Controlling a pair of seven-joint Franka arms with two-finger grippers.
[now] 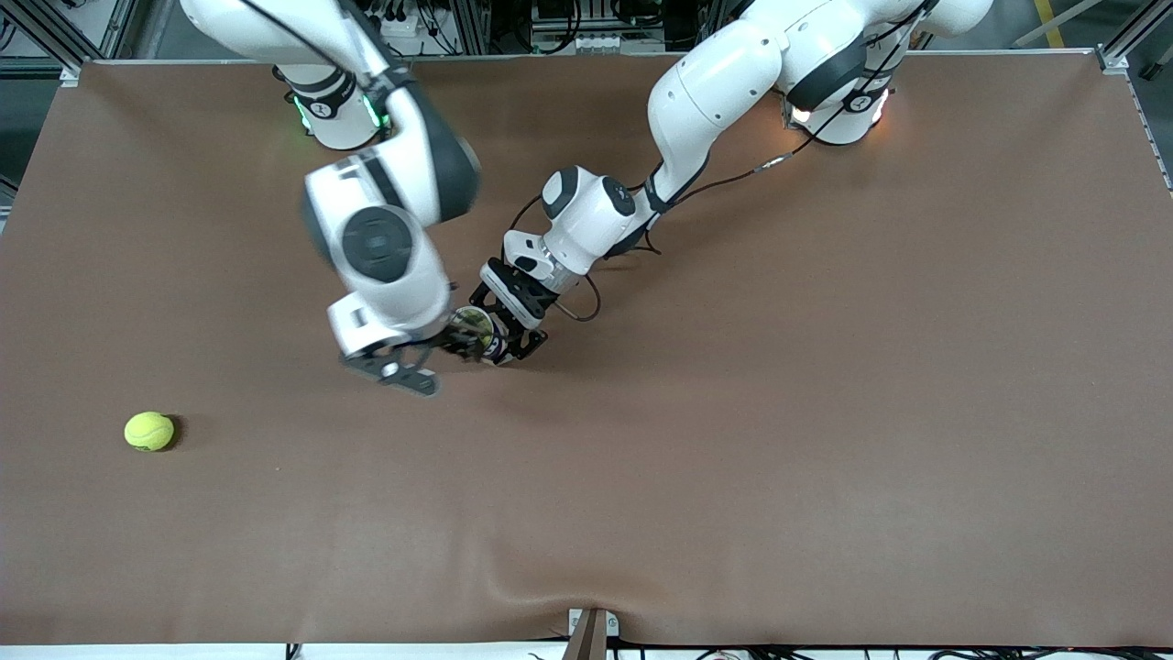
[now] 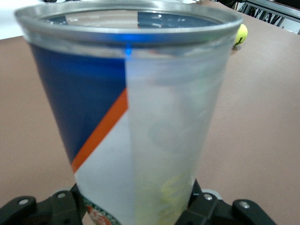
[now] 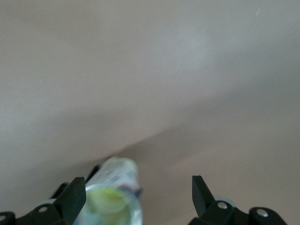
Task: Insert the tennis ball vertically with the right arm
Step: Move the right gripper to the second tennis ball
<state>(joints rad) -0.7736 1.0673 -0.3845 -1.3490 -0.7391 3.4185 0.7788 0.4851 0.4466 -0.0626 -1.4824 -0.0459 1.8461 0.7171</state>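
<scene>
Two balls matter here: one loose ball (image 1: 148,431) lies on the brown surface (image 1: 825,412) toward the right arm's end, nearer the front camera than either gripper and well apart from both, while a yellow-green shape shows through the clear wall low inside the can (image 2: 131,117) — most likely a ball already in. Moving across the front view, the right gripper (image 1: 403,367) hangs just beside the can's mouth near the middle of the surface, its fingers (image 3: 70,201) spread wide and holding nothing; in its wrist view the can (image 3: 112,194) sits tilted at the lower left, with yellow-green visible down its open top. Next along, the can (image 1: 476,328) is clamped low down by the left gripper (image 1: 499,335), whose fingers pinch its base and hold it tilted above the surface. My reading is that an insertion has just been made and the right arm is free — the step in hand is the move away from the can. If another ball is wanted, the next move calls for the right arm to lift clear of the rim, travel to the loose ball, and close on it squarely, while the left arm holds the can steady.
</scene>
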